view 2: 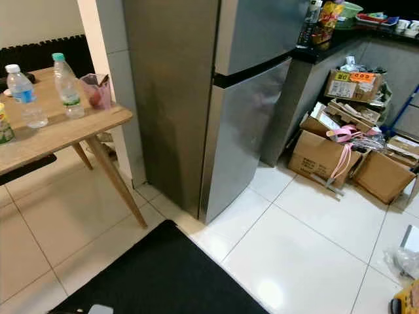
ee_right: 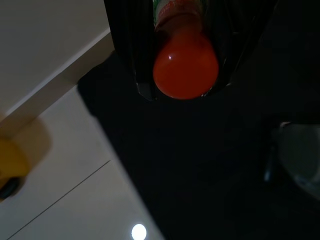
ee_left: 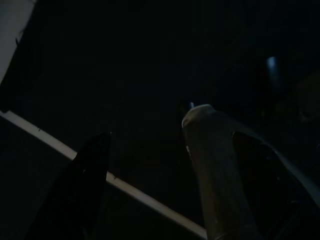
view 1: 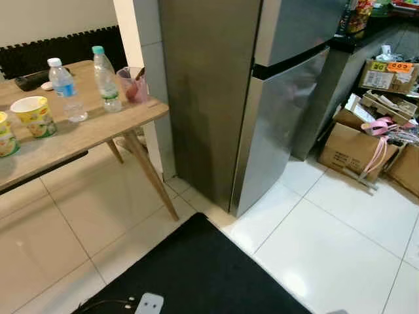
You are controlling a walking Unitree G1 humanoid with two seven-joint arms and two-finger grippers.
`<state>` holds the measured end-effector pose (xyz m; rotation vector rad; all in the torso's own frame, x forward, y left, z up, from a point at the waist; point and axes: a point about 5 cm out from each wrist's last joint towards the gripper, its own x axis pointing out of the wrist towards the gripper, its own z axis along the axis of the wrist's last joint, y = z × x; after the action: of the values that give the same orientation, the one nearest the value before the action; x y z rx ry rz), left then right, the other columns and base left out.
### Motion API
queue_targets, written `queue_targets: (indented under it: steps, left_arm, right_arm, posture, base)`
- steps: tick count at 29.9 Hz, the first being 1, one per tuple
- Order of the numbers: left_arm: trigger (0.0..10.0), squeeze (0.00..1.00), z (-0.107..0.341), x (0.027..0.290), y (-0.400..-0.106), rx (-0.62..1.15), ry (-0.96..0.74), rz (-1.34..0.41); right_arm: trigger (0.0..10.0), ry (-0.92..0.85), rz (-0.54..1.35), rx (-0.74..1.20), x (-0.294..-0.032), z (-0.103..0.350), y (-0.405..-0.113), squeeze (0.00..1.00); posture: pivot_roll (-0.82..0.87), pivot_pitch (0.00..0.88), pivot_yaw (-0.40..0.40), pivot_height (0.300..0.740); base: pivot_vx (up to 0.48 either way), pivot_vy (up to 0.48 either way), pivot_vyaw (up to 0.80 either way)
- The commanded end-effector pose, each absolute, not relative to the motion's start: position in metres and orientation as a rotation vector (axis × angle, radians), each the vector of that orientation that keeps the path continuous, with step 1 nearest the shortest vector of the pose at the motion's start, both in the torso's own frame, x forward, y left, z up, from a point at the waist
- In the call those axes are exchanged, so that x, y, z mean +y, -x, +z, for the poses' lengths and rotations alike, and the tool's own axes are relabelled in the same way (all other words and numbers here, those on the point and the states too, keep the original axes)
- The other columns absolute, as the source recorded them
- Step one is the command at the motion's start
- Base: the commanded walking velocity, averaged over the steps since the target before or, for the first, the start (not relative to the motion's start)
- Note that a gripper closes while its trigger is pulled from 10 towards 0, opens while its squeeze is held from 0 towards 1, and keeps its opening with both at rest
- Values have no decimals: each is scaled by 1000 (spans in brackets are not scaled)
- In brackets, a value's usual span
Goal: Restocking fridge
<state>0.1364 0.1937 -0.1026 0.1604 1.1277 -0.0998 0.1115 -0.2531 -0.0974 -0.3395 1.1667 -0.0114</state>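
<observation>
Okay, left eye first: I've got the fridge [view 1: 262, 104] dead ahead, both doors closed, and the wooden desk [view 1: 78, 140] off to my left. Two water bottles [view 1: 65, 88] stand near the desk's far right corner, a clear cup [view 1: 133, 84] right at that corner, and a noodle cup [view 1: 34, 114] nearer the front edge. Black mat [view 1: 190, 275] on the floor below me.

Right eye, same scene shifted: cardboard boxes [view 2: 321, 154] piled on the floor to the right of the fridge, beside a dark counter.

Left wrist, very dark: left end effector [ee_left: 145, 175] hangs over the mat, fingers spread, nothing between them.

Right wrist, here's the cargo: right end effector [ee_right: 182, 45] is pinching an orange bottle [ee_right: 185, 70], rounded base toward the camera, label just visible above it, mat and tile beneath.

I'd judge that bottle smooth, rigid plastic, moderately heavy if full, so likely to slip; the hold across its body looks sensible. The door needs opening with the free arm.
</observation>
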Motion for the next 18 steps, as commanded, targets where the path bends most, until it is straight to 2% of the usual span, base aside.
queue_targets:
  steps: [1, 10, 17, 18]
  left_arm:
    - [10000, 0, -104, 196, -132, 1139, -152, -81]
    - [10000, 0, -103, 195, -133, 1135, -150, -95]
    - [10000, 0, -103, 197, -134, 1132, -163, -85]
    - [10000, 0, -103, 198, -134, 1132, -162, -69]
  right_arm:
    - [10000, 333, 0, 1160, -249, -98, -112, 0]
    - [10000, 334, 5, 1156, -248, -98, -113, 0]
    - [10000, 334, 8, 1158, -247, -99, -112, 0]
    - [10000, 334, 9, 1159, -247, -99, -112, 0]
  posture:
    - [-74, 0, -28, 740]
    - [-76, 0, -26, 740]
    - [-77, 0, -24, 740]
    - [-77, 0, -24, 740]
  base:
    - [0, 0, 0]
    - [0, 0, 0]
    - [0, -480, 0]
    - [0, 0, 0]
